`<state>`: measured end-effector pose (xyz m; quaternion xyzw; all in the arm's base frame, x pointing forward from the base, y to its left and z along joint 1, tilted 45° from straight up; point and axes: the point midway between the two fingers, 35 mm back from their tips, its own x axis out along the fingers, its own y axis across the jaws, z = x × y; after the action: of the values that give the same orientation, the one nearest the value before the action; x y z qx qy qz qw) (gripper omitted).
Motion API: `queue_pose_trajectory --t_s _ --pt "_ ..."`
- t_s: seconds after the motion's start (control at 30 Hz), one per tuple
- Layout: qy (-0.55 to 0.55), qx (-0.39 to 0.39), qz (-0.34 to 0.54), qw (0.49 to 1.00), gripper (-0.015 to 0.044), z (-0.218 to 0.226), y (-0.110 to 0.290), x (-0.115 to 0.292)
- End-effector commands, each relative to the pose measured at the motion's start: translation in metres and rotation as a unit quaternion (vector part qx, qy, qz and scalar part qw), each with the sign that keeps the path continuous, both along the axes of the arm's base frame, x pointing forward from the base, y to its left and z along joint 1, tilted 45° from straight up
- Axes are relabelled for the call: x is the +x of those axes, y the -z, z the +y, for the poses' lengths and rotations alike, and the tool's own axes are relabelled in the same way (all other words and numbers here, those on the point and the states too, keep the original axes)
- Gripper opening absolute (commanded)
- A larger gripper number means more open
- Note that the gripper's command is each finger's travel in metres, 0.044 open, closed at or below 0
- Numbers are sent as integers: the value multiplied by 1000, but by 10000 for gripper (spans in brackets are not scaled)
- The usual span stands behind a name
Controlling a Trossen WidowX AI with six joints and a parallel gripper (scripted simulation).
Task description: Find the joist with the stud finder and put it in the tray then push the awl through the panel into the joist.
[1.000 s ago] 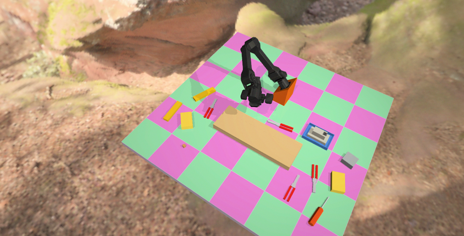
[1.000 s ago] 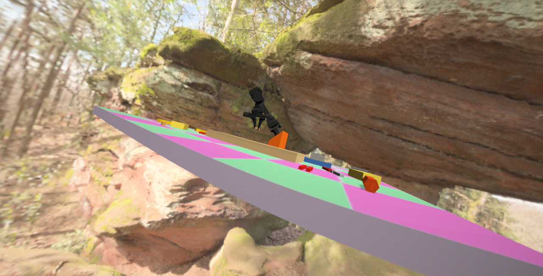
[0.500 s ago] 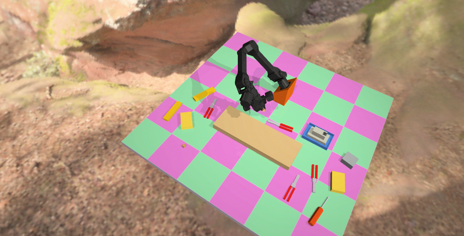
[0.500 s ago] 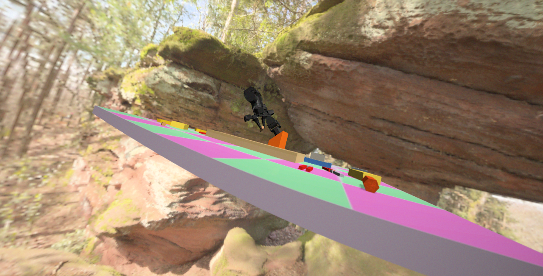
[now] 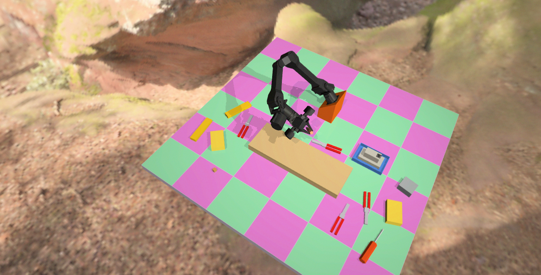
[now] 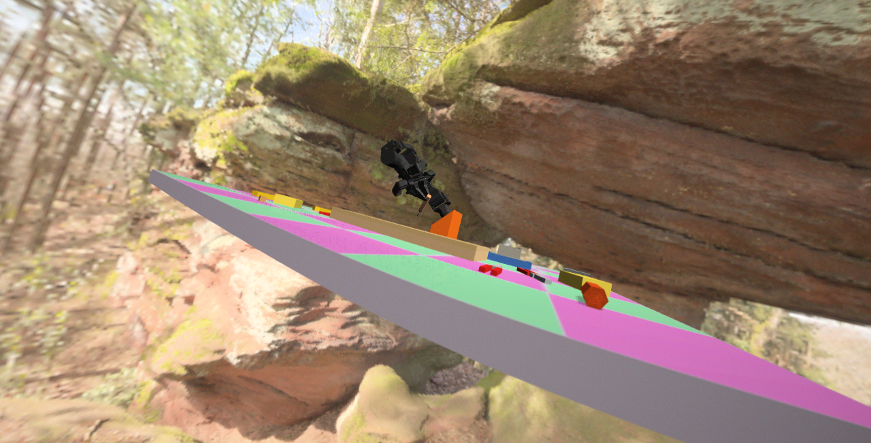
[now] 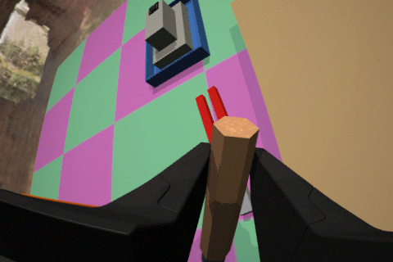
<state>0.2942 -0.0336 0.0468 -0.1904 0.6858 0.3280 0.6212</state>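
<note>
My gripper point(image 5: 309, 130) point(image 6: 426, 198) point(image 7: 230, 155) is shut on the awl's brown six-sided wooden handle point(image 7: 232, 164). In the exterior view the awl point(image 6: 422, 204) hangs tilted in the air, its thin tip pointing down. The tan floor panel point(image 5: 302, 156) point(image 6: 389, 228) point(image 7: 327, 90) lies beside and below the gripper; I see no joist. The grey stud finder point(image 5: 371, 156) point(image 6: 509, 251) point(image 7: 164, 26) rests in the blue tray point(image 5: 382, 170) point(image 6: 509, 260) point(image 7: 201, 37). The awl's spike is mostly hidden in the wrist view.
Red-handled pliers point(image 5: 333, 148) point(image 7: 205, 115) lie between the panel and the tray. An orange wedge block point(image 5: 331, 110) point(image 6: 446, 225) stands at the arm's base. More pliers, several yellow blocks, a grey block point(image 5: 407, 186) and an orange screwdriver point(image 5: 368, 252) point(image 6: 594, 295) lie around.
</note>
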Motion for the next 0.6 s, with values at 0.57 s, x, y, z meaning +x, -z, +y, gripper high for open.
queue_pose_trajectory --t_s 0.57 --pt "-234 239 -242 911 0 11 -25 71"
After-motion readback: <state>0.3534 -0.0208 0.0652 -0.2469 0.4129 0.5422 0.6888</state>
